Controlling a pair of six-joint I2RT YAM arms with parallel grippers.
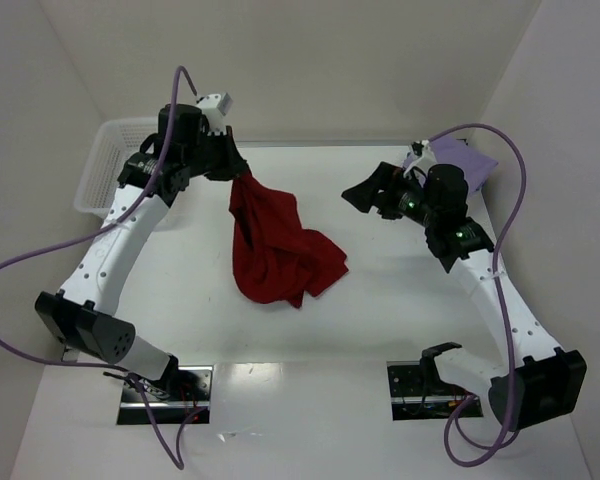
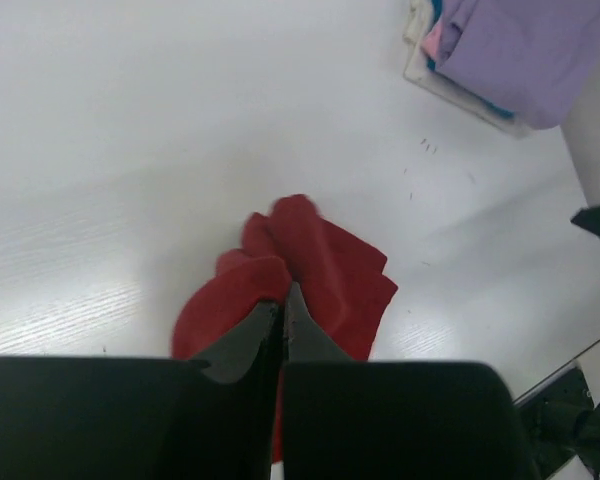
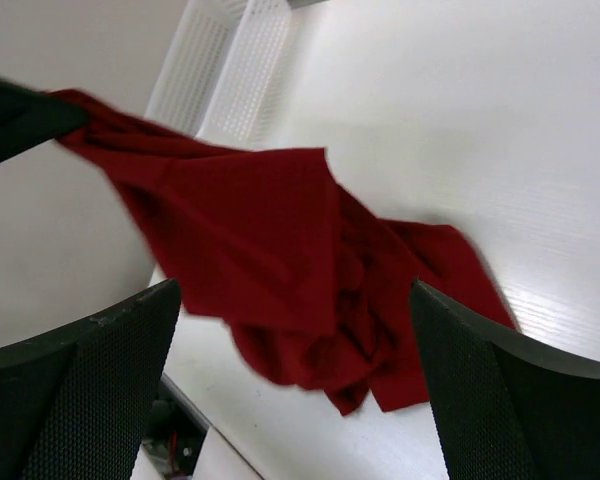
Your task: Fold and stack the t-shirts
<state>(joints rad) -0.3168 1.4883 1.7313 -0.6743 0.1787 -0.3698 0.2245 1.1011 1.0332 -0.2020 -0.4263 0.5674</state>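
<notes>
My left gripper (image 1: 242, 172) is pinched tight on a corner of the dark red t-shirt (image 1: 275, 245), with the rest crumpled on the table (image 1: 380, 320). My right gripper (image 1: 365, 197) hangs wide apart at its 3 o'clock. The lavender t-shirt (image 1: 472, 160) sits folded at 2 o'clock.

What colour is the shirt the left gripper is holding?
Plain dark red. The t-shirt shows best in the right wrist view.

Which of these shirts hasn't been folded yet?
The dark red t-shirt, dangling crumpled from the left end effector; the lavender t-shirt lies neatly folded in the far corner.
</notes>
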